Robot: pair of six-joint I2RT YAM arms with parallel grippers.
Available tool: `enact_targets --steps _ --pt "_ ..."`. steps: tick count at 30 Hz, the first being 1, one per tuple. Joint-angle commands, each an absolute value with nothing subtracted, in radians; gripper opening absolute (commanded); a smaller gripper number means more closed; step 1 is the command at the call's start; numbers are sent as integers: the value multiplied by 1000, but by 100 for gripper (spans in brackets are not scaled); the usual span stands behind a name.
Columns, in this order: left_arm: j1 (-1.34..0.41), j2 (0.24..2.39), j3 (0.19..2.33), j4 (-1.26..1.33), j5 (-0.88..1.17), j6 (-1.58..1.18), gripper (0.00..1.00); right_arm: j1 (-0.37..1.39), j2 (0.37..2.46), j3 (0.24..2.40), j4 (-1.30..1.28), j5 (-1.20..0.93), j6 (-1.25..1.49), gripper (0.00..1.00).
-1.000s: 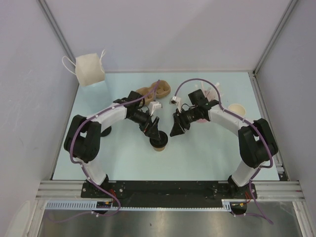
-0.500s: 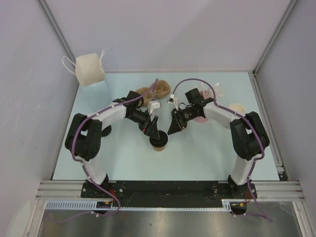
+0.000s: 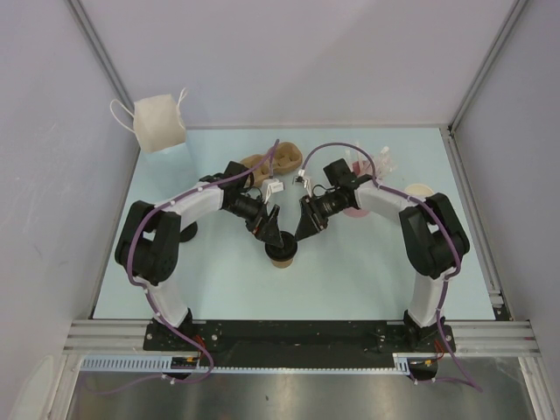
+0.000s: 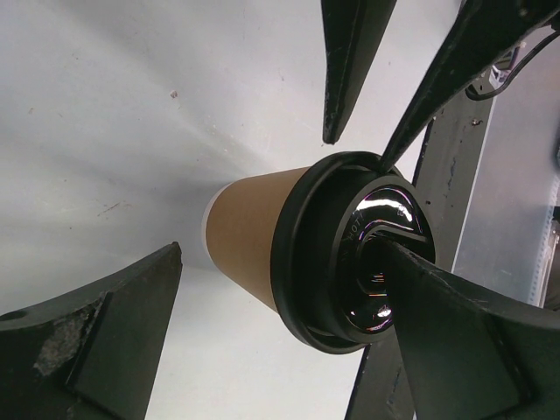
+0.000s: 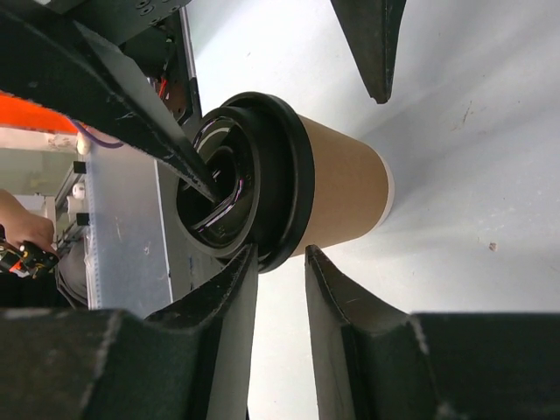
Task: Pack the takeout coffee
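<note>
Right end effector (image 3: 301, 233) nearer lid (image 3: 281, 251), astride its rim in wrist views, grip unclear; left end effector (image 3: 272, 234) wide apart.

White arm links (image 3: 199, 201), black joints (image 3: 150, 249), purple cables (image 3: 130, 262); left hand (image 3: 273, 234), right hand (image 3: 303, 231) black, wedge-fingered.

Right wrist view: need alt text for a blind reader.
A tan paper cup with a black lid stands on a pale table, the right gripper closing around the lid's rim. The left gripper, open, straddles the cup, one finger lying across the lid.
</note>
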State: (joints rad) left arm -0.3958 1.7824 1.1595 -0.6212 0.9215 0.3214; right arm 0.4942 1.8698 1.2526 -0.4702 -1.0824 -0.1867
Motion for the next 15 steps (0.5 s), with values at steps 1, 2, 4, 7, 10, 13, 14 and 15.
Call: enact_targets --steps 1,2,4,7,10,13,14,15 --pt "-393 1832 1114 -597 693 413 99 509 1897 1290 -446 -1115 -172 32" --pt "-390 1832 1114 -597 692 413 99 512 1899 1290 -446 -1109 -172 29" --pt "-390 1832 1111 -597 689 414 100 518 1908 1290 -449 -1089 -173 27" --pt "-390 1832 1105 -594 680 416 99 520 1924 1290 -460 -1059 -173 21" --pt "-390 1833 1094 -589 673 420 99 522 1944 1290 -486 -1011 -186 19" --pt "-388 1835 1085 -586 667 426 99 523 1953 1290 -511 -933 -204 17" --pt "-388 1836 1083 -586 666 426 99 523 1956 1290 -512 -905 -206 17" --pt "-387 1838 1083 -586 666 428 99 525 1957 1290 -515 -891 -204 17"
